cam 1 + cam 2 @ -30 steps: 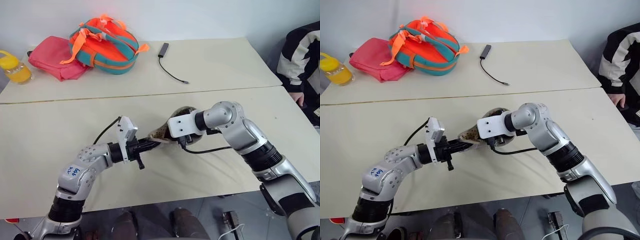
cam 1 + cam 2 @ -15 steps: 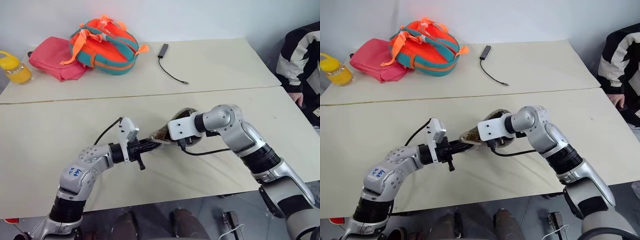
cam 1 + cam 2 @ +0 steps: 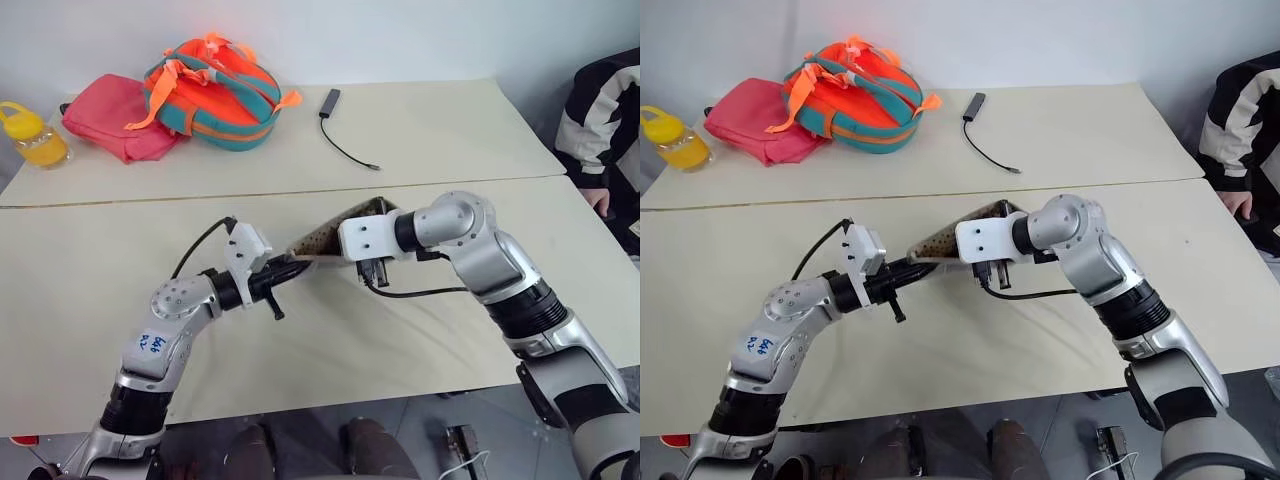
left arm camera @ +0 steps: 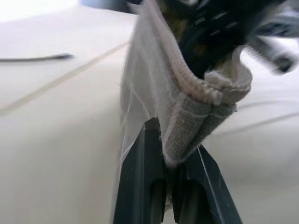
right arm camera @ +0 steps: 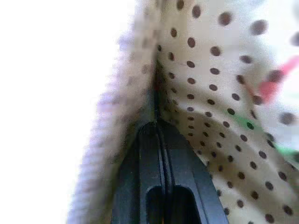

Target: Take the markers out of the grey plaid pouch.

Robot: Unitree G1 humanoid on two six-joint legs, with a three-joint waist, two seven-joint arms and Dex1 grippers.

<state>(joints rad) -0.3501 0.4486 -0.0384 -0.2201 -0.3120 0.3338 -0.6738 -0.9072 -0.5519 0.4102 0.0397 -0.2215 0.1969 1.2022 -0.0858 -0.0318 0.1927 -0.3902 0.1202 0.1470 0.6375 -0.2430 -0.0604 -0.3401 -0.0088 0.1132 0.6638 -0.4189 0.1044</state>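
A: What is sitting in this room?

B: Two pale desks (image 3: 450,130) are standing pushed together, with a thin line running between them.

A: And behind them?

B: A plain light wall (image 3: 400,35) is going along the back.

A: And down low?

B: A grey floor (image 3: 420,430) is showing under the near desk. Soft, even light is falling on everything.

Both arms consist of silver-grey cast segments joined by black ribbed sections. The left arm (image 3: 165,330) carries a blue handwritten mark on a square white sticker near its elbow. Each wrist bears a white box-shaped camera housing with a black cable looping from it. The left gripper (image 4: 173,196) and right gripper (image 5: 161,186) have black fingers.
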